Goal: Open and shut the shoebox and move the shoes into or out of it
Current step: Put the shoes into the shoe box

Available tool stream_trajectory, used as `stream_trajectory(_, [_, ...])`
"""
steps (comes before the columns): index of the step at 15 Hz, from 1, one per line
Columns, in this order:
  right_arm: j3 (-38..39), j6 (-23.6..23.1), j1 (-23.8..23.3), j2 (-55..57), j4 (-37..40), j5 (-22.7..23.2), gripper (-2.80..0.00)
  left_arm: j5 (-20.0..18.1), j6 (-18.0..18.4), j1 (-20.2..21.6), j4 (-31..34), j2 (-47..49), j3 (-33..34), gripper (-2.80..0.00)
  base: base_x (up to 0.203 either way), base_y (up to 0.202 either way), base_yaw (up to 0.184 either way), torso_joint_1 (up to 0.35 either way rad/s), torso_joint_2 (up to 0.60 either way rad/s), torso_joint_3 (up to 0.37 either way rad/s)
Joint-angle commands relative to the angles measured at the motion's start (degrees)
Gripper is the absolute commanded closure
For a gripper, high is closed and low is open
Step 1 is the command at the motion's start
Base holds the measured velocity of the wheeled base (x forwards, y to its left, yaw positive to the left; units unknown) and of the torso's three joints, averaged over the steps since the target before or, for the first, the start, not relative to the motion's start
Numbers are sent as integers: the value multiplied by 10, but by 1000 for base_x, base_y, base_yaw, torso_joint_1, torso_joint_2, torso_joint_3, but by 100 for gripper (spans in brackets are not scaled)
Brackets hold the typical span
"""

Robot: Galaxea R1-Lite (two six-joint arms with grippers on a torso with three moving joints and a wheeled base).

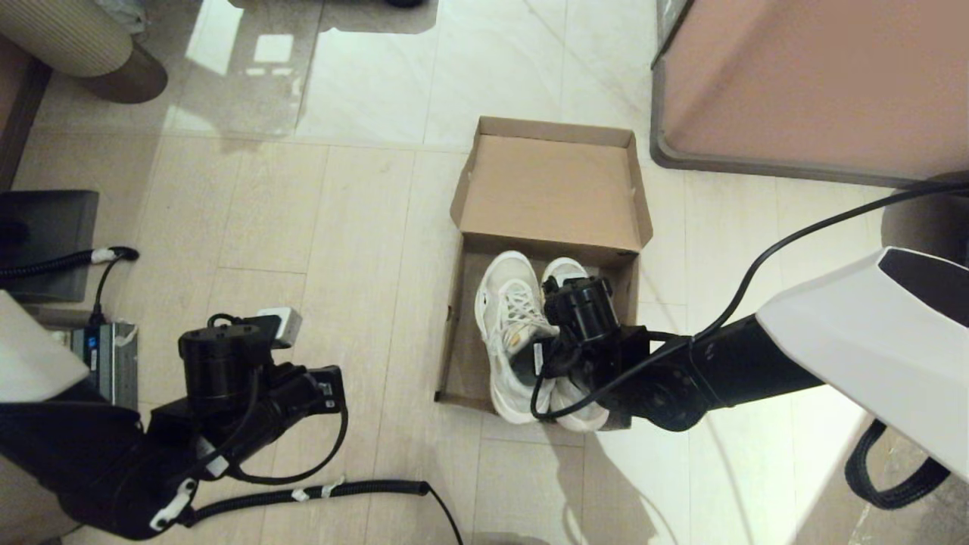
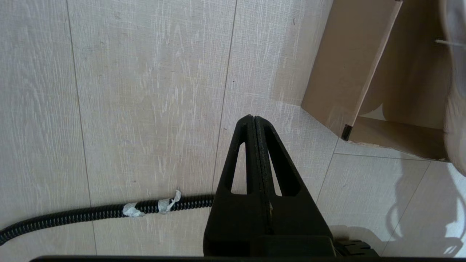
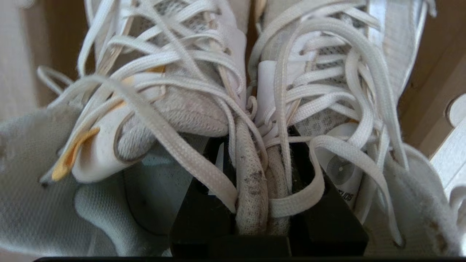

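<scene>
Your right gripper [image 3: 260, 182] is pinching the inner collars of both shoes [image 1: 522, 333] together, held up over the open shoebox [image 1: 463, 333]. The shoes are hanging toes toward the raised lid, heels poking past the near wall. Bare floor [image 1: 363, 303] is waiting on the left. Your left gripper [image 2: 255, 125] is hanging pressed shut there.

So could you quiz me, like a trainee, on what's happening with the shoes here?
1. True or false: the shoebox lid is open.
2. Which gripper pinches the shoes? A) left gripper B) right gripper
3. Fill in: the left gripper hangs over the ____, beside the box.

Key:
1. True; the flap stands back.
2. B; the right gripper clamps the two inner collars together, one finger inside each shoe.
3. Floor; its fingers are pressed together, holding nothing.
</scene>
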Motion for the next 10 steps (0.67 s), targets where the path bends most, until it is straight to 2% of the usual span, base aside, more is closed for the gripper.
stream_trajectory(1, [-7, 2, -3, 18, -3, -3, 0, 0, -1, 1, -3, -1, 2, 0, 0, 0, 0, 0, 0, 0])
stream_trajectory(8, [-53, 5, -15, 68, -15, -33, 0, 0, -2, 10, -3, -4, 3, 0, 0, 0, 0, 0, 0, 0])
stream_trajectory(10, [-62, 4, -16, 90, -59, -35, 0, 0, -2, 10, -3, -5, 3, 0, 0, 0, 0, 0, 0, 0])
